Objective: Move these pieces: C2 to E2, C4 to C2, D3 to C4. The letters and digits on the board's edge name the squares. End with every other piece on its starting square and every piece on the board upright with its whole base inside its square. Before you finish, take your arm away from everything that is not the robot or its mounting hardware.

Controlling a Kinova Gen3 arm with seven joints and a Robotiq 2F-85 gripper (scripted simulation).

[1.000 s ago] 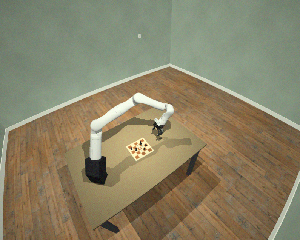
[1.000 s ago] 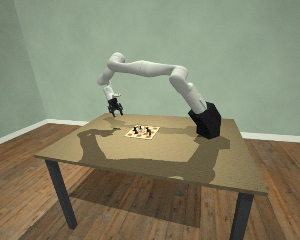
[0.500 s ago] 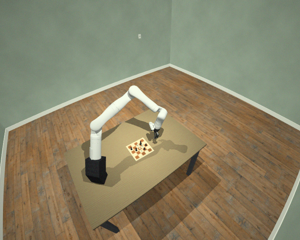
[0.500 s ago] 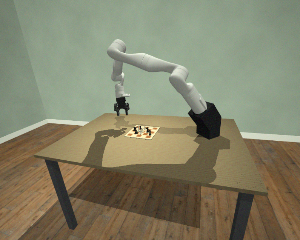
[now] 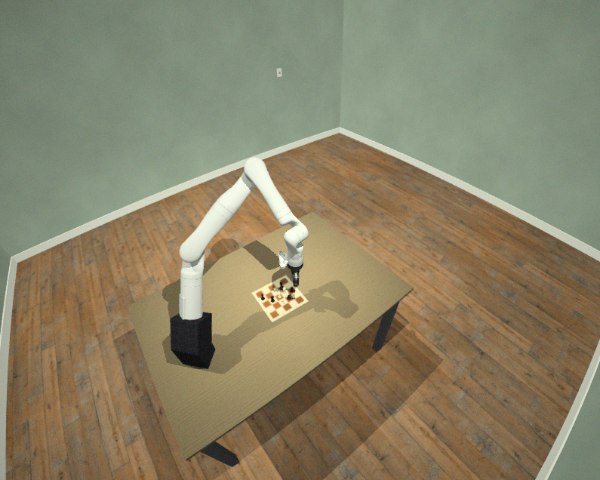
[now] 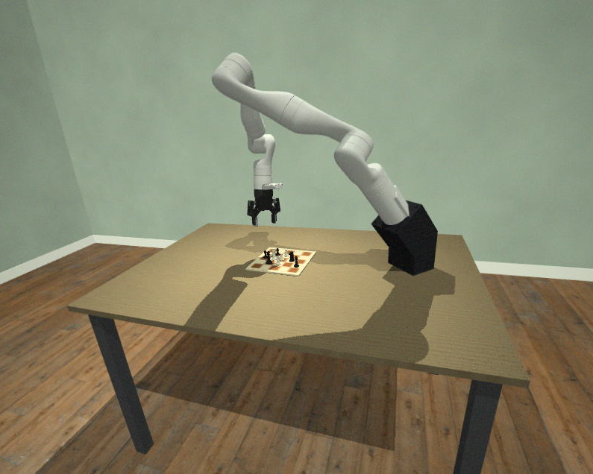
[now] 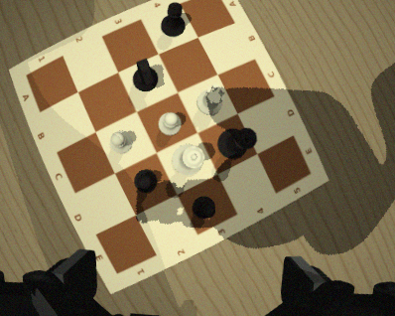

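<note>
The board (image 5: 273, 318) (image 6: 289, 270) (image 7: 107, 279) lies flat on the table. In the wrist view, a white pawn (image 7: 120, 142) stands on C2, a white rook (image 7: 207, 102) on C4 and a tall white crowned piece (image 7: 187, 159), apparently the queen, on D3. E2 is bare. All three stand upright inside their squares. My gripper (image 5: 296, 284) (image 6: 265, 223) (image 7: 189, 276) is open and empty, high above the table and pointing down. In the wrist view its fingertips lie beyond the board's E edge. The pieces are too small to tell apart surely in the top and exterior views.
A white pawn (image 7: 170, 123) stands on C3. Black pawns stand on D2 (image 7: 145, 181) and E3 (image 7: 203, 207). A tall black piece (image 7: 231, 143) stands on D4, beside the queen. A black knight (image 7: 145, 79) is on B3, another black piece (image 7: 173, 25) on A4. Arm shadow darkens part of the board.
</note>
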